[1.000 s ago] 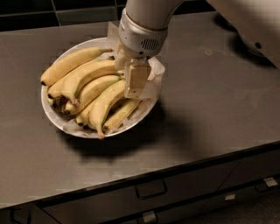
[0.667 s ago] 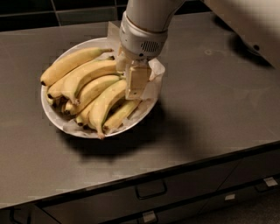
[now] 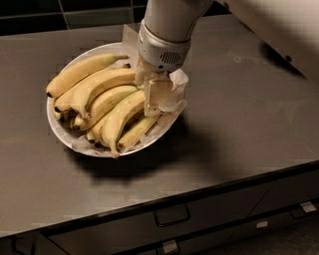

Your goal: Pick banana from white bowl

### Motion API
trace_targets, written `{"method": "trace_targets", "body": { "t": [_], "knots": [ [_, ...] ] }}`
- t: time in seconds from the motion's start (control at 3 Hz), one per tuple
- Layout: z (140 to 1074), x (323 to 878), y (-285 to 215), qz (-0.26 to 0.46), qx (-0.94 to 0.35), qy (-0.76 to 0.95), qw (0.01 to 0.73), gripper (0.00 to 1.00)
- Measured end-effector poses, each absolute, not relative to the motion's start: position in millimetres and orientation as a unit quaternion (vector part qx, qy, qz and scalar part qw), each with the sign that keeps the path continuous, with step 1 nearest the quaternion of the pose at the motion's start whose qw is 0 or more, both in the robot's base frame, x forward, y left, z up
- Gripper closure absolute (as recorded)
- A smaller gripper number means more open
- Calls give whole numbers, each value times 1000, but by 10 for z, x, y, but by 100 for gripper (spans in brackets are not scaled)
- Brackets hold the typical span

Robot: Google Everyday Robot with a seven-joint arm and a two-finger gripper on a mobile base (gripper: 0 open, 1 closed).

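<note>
The white bowl (image 3: 60,130) is wide and shallow, lined with crumpled white paper, and stands on the dark counter left of centre. It holds several yellow bananas lying side by side. The banana (image 3: 121,121) is long, thick and curved, running from the bowl's middle down to a dark tip near the front rim. My gripper (image 3: 156,99) hangs from the pale arm and is lowered into the bowl's right half, right at the upper end of that banana. The arm's wrist hides the bananas' right ends.
The bowl sits on a dark grey counter (image 3: 239,124). Drawer fronts with handles (image 3: 172,216) run below its front edge. A dark tiled wall (image 3: 75,15) lies behind. Part of the robot's pale body (image 3: 284,30) fills the top right corner.
Almost nothing differs. The gripper stays in the same place over the bananas' right ends, perhaps slightly lower. The bananas and bowl have not moved.
</note>
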State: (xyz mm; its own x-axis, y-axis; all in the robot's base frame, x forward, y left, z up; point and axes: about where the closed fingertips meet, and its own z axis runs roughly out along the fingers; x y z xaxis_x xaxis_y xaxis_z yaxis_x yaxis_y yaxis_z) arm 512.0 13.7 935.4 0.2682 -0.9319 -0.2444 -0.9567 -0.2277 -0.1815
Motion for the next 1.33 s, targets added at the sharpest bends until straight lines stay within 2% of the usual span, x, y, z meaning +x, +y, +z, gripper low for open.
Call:
{"method": "trace_targets", "body": {
  "t": [0.67, 1.0, 1.33],
  "knots": [
    [9281, 5153, 136, 42, -781, 608, 141, 51],
    [9266, 5156, 135, 40, -779, 609, 140, 51],
    [9262, 5161, 122, 32, -776, 614, 144, 62]
  ]
}}
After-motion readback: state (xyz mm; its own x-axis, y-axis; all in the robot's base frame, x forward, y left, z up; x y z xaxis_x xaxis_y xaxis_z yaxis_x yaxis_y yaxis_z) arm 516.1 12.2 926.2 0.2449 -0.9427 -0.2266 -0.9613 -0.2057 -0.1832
